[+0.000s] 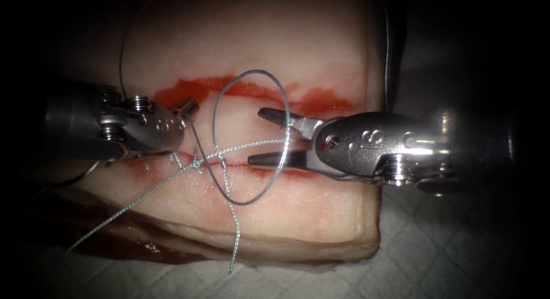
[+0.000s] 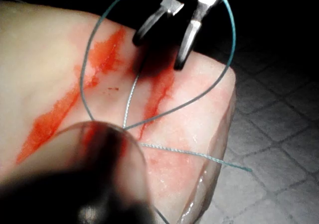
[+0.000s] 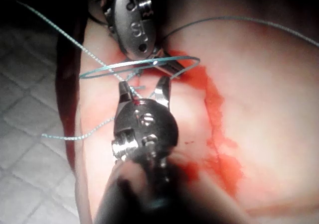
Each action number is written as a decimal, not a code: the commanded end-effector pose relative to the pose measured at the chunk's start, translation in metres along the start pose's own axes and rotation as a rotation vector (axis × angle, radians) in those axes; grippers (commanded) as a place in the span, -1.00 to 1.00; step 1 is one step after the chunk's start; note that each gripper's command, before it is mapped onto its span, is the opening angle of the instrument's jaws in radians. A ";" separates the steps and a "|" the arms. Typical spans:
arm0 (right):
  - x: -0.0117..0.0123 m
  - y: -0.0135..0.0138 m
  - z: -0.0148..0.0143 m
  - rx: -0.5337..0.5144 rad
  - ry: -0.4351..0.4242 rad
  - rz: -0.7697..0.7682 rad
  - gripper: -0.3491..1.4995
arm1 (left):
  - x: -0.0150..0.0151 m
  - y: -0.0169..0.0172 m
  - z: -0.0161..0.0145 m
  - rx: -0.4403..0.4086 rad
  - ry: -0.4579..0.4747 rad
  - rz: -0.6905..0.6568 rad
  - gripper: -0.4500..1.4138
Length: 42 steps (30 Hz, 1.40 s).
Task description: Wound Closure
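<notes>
Two grippers over the tissue (image 1: 321, 213) on quilted cloth (image 1: 447, 247): left (image 1: 188, 108) clamps thread (image 1: 252, 75), right (image 1: 266, 136) gapes empty.

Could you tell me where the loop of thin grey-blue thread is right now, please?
In the endoscope view the loop of thin grey-blue thread arches over the cut in the tissue, between the left tool and the right tool's open jaws.

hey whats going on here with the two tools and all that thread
Two tools work over a cut in the tissue, which already has stitches. The left pincer holds the thread just above the cut. The thread arcs in a big loop around the right pincer, whose jaws are open and hold nothing. Red fluid stains the tissue.
</notes>
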 end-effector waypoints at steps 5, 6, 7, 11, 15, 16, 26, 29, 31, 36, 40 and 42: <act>-0.0005 0.0010 0.0053 -0.060 -0.383 0.106 -0.27 | -0.0005 -0.0006 0.0017 -0.001 0.002 0.000 -1.00; -0.0007 0.0011 0.0056 -0.086 -0.423 0.100 -0.29 | -0.0006 -0.0006 0.0022 -0.002 0.002 0.001 -1.00; -0.0007 0.0011 0.0056 -0.086 -0.423 0.100 -0.29 | -0.0006 -0.0006 0.0022 -0.002 0.002 0.001 -1.00; -0.0021 0.0034 0.0067 -0.331 -0.394 -0.028 -0.36 | -0.0013 0.0003 0.0042 0.006 -0.013 0.008 -1.00; -0.0025 0.0045 0.0061 -0.427 -0.143 -0.201 -0.36 | -0.0029 0.0018 0.0027 -0.010 -0.068 -0.038 -1.00; -0.0027 0.0046 0.0058 -0.461 -0.069 -0.251 -0.35 | -0.0034 0.0023 0.0022 -0.011 -0.078 -0.056 -1.00; -0.0020 0.0040 0.0042 -0.694 0.342 -0.585 -0.29 | -0.0084 0.0064 -0.0042 -0.012 -0.239 -0.270 -1.00; 0.0004 0.0051 0.0043 -0.729 0.424 -0.646 -0.36 | -0.0084 0.0070 -0.0045 -0.017 -0.263 -0.283 -1.00; 0.0020 0.0053 0.0042 -0.759 0.482 -0.689 -0.36 | -0.0084 0.0076 -0.0049 -0.019 -0.278 -0.299 -1.00; 0.0046 0.0049 0.0037 -0.789 0.526 -0.731 -0.36 | -0.0084 0.0089 -0.0060 -0.024 -0.289 -0.320 -1.00; 0.0060 0.0036 0.0026 -0.819 0.566 -0.774 -0.36 | -0.0078 0.0087 -0.0057 -0.033 -0.290 -0.329 -1.00; 0.0064 0.0035 0.0025 -0.834 0.586 -0.800 -0.22 | -0.0075 0.0079 -0.0050 -0.041 -0.294 -0.327 -1.00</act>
